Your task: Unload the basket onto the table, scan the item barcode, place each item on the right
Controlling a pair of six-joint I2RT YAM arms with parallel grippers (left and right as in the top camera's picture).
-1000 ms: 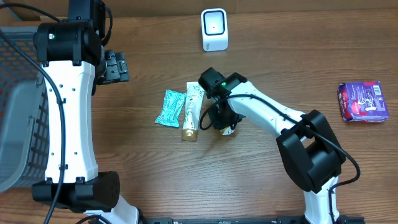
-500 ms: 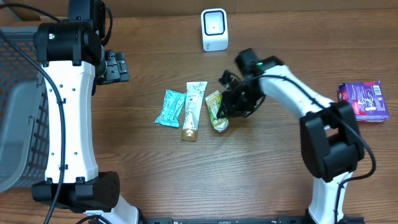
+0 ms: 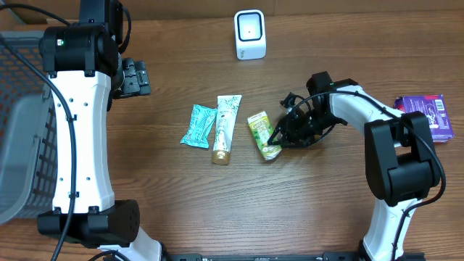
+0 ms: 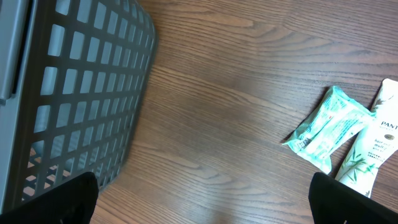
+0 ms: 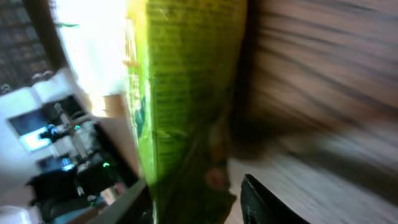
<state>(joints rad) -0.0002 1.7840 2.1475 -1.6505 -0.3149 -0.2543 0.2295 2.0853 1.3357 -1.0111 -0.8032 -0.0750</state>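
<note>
A green packet [image 3: 263,135] lies slanted at mid-table, to the right of the tube. My right gripper [image 3: 280,138] is at the packet's lower right end. In the right wrist view the blurred green packet [image 5: 186,93] has its end between my right gripper [image 5: 202,202], whose jaws stand apart with a gap between the packet and the right finger [image 5: 267,205], so it is open. The white scanner [image 3: 250,34] stands at the back of the table. My left gripper [image 3: 135,77] hangs open at the far left, above bare wood, with nothing between its fingers [image 4: 81,200].
A cream tube [image 3: 225,128] and a teal sachet [image 3: 197,125] lie side by side left of the packet; both also show in the left wrist view, tube [image 4: 373,155] and sachet [image 4: 328,127]. A purple box [image 3: 423,118] sits at the right edge. A grey basket [image 3: 22,123] fills the left side.
My right gripper has swung to the right, and the green packet has moved with it, away from the tube. Its jaws have parted. The left arm has not moved.
</note>
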